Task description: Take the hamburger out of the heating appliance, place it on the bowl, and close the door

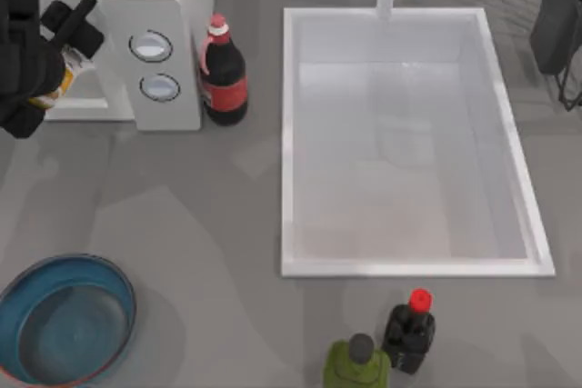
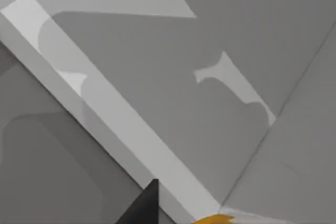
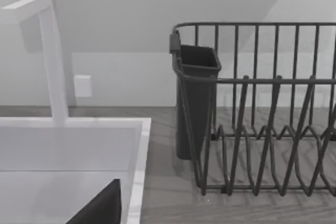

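Note:
The light-grey heating appliance [image 1: 182, 63] stands at the table's back left, its two round knobs facing the camera. My left gripper [image 1: 77, 43] is at its opening, shut on the hamburger [image 1: 71, 68], a white-wrapped bundle with orange patches. In the left wrist view one dark fingertip [image 2: 144, 208] and an orange edge of the hamburger [image 2: 215, 219] show against grey walls. The door is hidden behind my left arm. The blue-teal bowl [image 1: 64, 320] sits at the front left corner. My right gripper [image 1: 559, 15] is parked open on the right, out of the top view.
A dark cola bottle [image 1: 223, 74] stands right beside the appliance. The white sink [image 1: 291, 152] takes up the middle. A green bottle [image 1: 357, 363] and a red-capped dark bottle [image 1: 409, 333] stand at the front. A wire dish rack [image 3: 262, 129] is at the back right.

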`<state>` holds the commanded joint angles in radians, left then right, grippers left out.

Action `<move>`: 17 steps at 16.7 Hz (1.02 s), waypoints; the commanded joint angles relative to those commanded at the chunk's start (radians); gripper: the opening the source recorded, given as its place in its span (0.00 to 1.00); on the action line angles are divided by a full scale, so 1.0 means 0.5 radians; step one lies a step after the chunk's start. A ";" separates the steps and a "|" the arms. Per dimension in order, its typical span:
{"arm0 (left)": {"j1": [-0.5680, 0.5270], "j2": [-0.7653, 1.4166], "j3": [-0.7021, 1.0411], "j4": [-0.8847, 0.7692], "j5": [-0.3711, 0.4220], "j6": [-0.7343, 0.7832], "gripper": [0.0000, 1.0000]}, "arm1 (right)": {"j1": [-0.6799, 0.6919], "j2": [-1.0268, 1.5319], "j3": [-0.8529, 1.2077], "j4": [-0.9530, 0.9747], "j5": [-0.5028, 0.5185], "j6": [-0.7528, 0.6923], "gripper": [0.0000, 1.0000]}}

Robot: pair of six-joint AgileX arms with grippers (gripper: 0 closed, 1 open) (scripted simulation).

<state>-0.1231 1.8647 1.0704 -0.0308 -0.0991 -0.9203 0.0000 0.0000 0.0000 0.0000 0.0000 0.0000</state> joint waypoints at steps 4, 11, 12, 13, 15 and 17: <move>-0.313 0.067 0.214 -0.796 -0.307 -0.904 0.00 | 0.000 0.000 0.000 0.000 0.000 0.000 1.00; -0.863 0.379 0.459 -2.132 -0.802 -2.464 0.00 | 0.000 0.000 0.000 0.000 0.000 0.000 1.00; -0.934 0.444 0.474 -2.298 -0.861 -2.663 0.00 | 0.000 0.000 0.000 0.000 0.000 0.000 1.00; -1.002 0.511 0.485 -2.456 -0.916 -2.853 0.00 | 0.000 0.000 0.000 0.000 0.000 0.000 1.00; -1.128 0.647 0.499 -2.745 -1.014 -3.203 0.00 | 0.000 0.000 0.000 0.000 0.000 0.000 1.00; -1.235 0.776 0.501 -2.985 -1.093 -3.496 0.00 | 0.000 0.000 0.000 0.000 0.000 0.000 1.00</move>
<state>-0.7404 2.2525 1.3207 -1.5235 -0.6455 -2.6685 0.0000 0.0000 0.0000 0.0000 0.0000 0.0000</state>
